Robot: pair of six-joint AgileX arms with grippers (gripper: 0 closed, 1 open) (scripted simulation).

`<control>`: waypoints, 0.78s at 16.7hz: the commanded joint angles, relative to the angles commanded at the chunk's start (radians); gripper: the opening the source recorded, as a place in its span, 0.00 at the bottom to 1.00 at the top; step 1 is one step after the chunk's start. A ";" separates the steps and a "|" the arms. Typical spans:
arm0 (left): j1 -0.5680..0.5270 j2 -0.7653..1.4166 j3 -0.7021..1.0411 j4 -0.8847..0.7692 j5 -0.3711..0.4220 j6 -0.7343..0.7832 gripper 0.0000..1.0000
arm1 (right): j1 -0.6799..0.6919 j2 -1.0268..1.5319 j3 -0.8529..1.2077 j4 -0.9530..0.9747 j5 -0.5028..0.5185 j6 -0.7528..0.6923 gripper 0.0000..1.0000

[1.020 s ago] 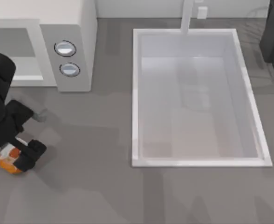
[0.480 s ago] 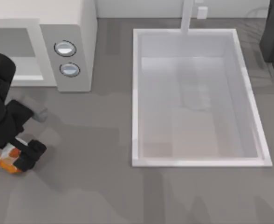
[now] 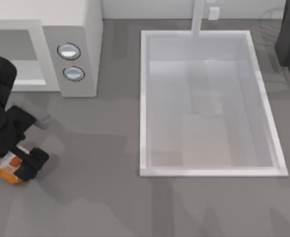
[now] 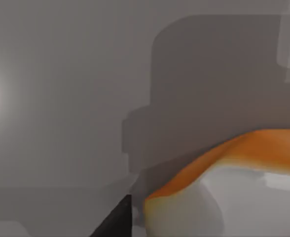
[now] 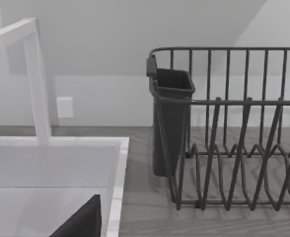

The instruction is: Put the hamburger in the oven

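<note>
Left gripper (image 3: pixel 18 167) fingers clamped on hamburger (image 3: pixel 9 170), table (image 3: pixel 95 197) at 8 o'clock, oven (image 3: pixel 76 29) at 11 o'clock, dish rack at 2 o'clock, right arm out of the top view, its fingers impossible to tell

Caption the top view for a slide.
Left gripper closed around the hamburger on the counter in front of the oven; sink to the right.

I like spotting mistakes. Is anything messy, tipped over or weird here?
Nothing looks spilled or broken. One thing is out of place: the hamburger sits on the counter at the near left, with the left gripper on it, not inside the oven. The sink looks tidy.
</note>
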 joint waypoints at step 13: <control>-0.002 -0.214 0.268 -0.459 0.023 -0.008 0.00 | 0.000 0.000 0.000 0.000 0.000 0.000 1.00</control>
